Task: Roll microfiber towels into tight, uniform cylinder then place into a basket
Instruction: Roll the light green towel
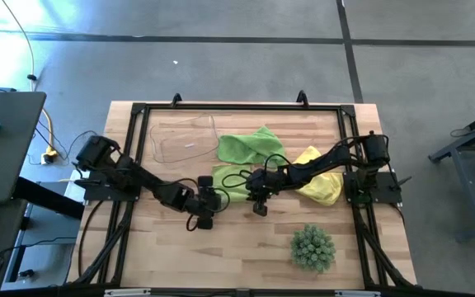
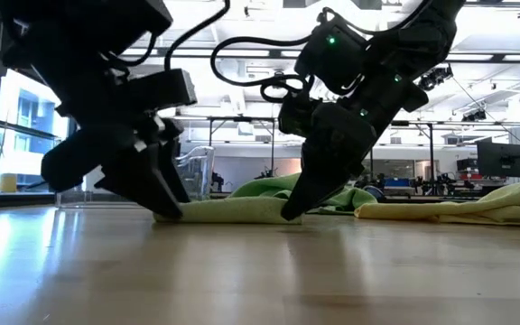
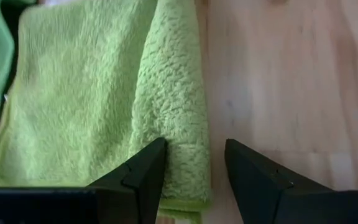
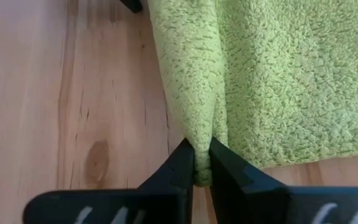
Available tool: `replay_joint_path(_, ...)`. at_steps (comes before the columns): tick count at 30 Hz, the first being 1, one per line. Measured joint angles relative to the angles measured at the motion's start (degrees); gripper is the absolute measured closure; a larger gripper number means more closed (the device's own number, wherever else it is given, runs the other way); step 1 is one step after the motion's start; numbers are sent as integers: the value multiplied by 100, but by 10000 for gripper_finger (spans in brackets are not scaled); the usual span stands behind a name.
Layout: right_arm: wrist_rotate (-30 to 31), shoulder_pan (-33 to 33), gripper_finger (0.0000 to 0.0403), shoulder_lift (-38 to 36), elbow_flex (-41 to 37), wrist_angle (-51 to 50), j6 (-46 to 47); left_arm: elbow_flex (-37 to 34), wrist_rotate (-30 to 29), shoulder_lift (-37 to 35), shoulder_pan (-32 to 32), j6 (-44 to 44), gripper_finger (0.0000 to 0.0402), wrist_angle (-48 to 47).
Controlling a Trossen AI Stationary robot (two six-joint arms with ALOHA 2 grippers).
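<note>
right claw [image 4: 202, 163] pinches lime towel's [image 4: 278, 81] rolled edge; left claw [image 3: 194, 168] straddles it, spread.

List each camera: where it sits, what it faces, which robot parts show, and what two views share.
High: overhead, straight down on the table, both arms.
Low: table height, across to the room; both grippers.
Left wrist: open left gripper straddling the lime towel's rolled edge.
Right wrist: right gripper pinching it.
Shared: both wrist views show that roll.
</note>
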Motion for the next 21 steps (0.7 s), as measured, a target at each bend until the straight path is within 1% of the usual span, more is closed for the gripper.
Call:
replay_joint_path(4,13,0,368,-79,-4,-6,-259,13,327,43,174,-389,249,-40)
replay_joint_path(9,5,-4,317,-385,-31,-200,-607,12,1010,44,460,-684,277,-3)
replay_joint_path(12,-96,-5,295,-662,-37,-483,-652,9,1468,38,647,-794,294,-23)
replay_joint_path(17,-107,154,287,-962,-37,-719,-837,13,2030,29,956,-1131,314,-1)
replay_joint_path(19,-78,324,286,-947,-35,-544,-1171,9,2214,27,1079,-1251,319,18)
replay_joint_path(21,203,561,286,-870,-24,-314,-1686,7,2430,27,1197,-1366,323,31)
